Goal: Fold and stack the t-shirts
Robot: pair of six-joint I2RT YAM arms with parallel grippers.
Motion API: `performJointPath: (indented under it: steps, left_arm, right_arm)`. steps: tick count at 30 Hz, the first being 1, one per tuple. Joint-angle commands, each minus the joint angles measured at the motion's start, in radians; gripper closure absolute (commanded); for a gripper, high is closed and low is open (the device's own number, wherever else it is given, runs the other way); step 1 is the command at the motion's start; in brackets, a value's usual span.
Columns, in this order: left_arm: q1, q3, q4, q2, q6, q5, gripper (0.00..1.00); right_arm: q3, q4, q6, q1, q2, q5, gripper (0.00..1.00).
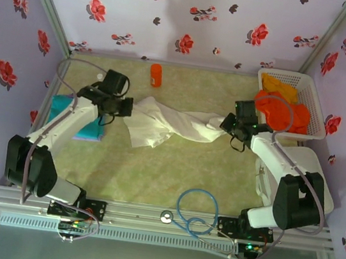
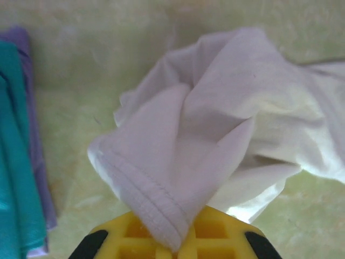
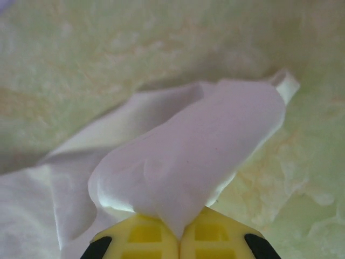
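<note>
The large white t-shirt (image 1: 172,125) hangs stretched between both grippers over the middle of the table. My left gripper (image 1: 129,106) is shut on its left end; the left wrist view shows a hemmed edge (image 2: 156,199) pinched between the yellow fingers (image 2: 215,237). My right gripper (image 1: 227,123) is shut on its right end, a white fold (image 3: 188,167) wedged between its yellow fingers (image 3: 145,240). A folded teal t-shirt (image 1: 81,118) lies at the left under the left arm, its edge (image 2: 13,162) beside the wrist. Orange t-shirts (image 1: 284,106) fill the basket.
A white lattice basket (image 1: 314,107) stands at the back right. A small orange bottle (image 1: 156,75) stands at the back centre. A blue cable loop (image 1: 197,211) lies near the front edge. Floral walls close in three sides.
</note>
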Motion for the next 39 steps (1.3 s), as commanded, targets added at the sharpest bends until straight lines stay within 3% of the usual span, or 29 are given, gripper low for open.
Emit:
performJointPath:
  steps: [1, 3, 4, 5, 8, 11, 18, 24, 32, 39]
  left_arm:
    - [0.045, 0.125, -0.065, 0.074, 0.069, 0.007, 1.0]
    - [0.062, 0.193, -0.067, 0.152, 0.076, 0.012, 0.97]
    - [0.07, 0.228, -0.076, 0.189, 0.083, 0.018, 0.88]
    - [0.076, 0.267, -0.086, 0.235, 0.089, 0.02, 0.75]
    - [0.081, 0.312, -0.115, 0.303, 0.082, 0.018, 0.51]
    - [0.079, 0.227, -0.077, 0.262, 0.05, 0.03, 0.44]
    - [0.035, -0.113, 0.059, 0.081, -0.069, 0.18, 0.41]
    - [-0.063, -0.336, 0.197, 0.021, -0.19, 0.193, 0.41]
    - [-0.1, -0.353, 0.286, 0.157, -0.219, 0.201, 0.46]
    - [-0.106, -0.316, 0.32, 0.258, -0.205, 0.189, 0.6]
  right_arm:
    - [0.102, -0.028, -0.01, -0.034, 0.047, 0.016, 1.0]
    - [0.159, -0.03, -0.012, -0.053, 0.096, 0.016, 0.98]
    - [0.185, -0.027, -0.013, -0.064, 0.124, 0.009, 0.87]
    - [0.209, -0.022, -0.018, -0.078, 0.15, -0.012, 0.68]
    - [0.265, -0.04, -0.031, -0.096, 0.195, -0.077, 0.17]
    - [0.224, -0.011, -0.036, -0.097, 0.172, -0.088, 0.01]
    - [0.063, 0.057, -0.023, -0.096, 0.08, -0.111, 0.0]
    - [-0.016, 0.087, 0.003, -0.096, 0.054, -0.127, 0.01]
    - [-0.043, 0.07, 0.035, -0.095, 0.061, -0.119, 0.08]
    - [-0.072, 0.072, 0.031, -0.095, 0.064, -0.128, 0.15]
